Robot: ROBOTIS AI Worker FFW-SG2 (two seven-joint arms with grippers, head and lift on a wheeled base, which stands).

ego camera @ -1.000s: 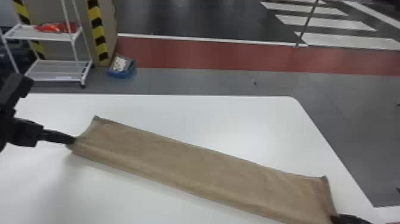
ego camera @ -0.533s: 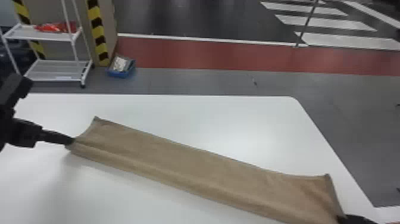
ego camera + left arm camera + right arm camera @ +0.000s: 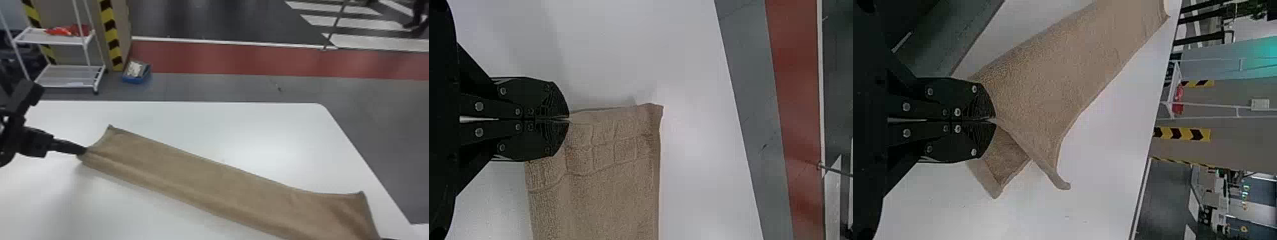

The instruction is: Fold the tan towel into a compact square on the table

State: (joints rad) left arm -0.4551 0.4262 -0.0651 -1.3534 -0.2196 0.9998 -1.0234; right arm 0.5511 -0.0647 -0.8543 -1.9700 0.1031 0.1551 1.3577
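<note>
"What's closest?"

"The right gripper, at the head view's bottom edge, toward the right. In its wrist view the two fingers are pressed together with the towel pinched at the tips."

"How does the cloth look there?"

"Two corners splay apart just beyond the tips, with a fold between them."

"And from there?"

"It runs as one long, narrow strip, slanting away to the left over the white table. A soft roll follows its near side. I can't tell how much of it touches the tabletop."

"What's at the other end?"

"The left gripper, coming in from the left edge. Its fingers are closed too, nipping the towel's end. A stitched band crosses the cloth there, and a corner pokes out past the tips."

"Past the towel?"

"The table's far edge, with a rounded corner on the right, then grey floor."

"Anything on that floor?"

"A blue box with something pale in it. Left of it is a white rack, red stuff on its upper shelf, near black-and-yellow tape."

"And farthest?"

"A red strip, then dark floor with white stripes at the right and a thin post beside them."
</note>
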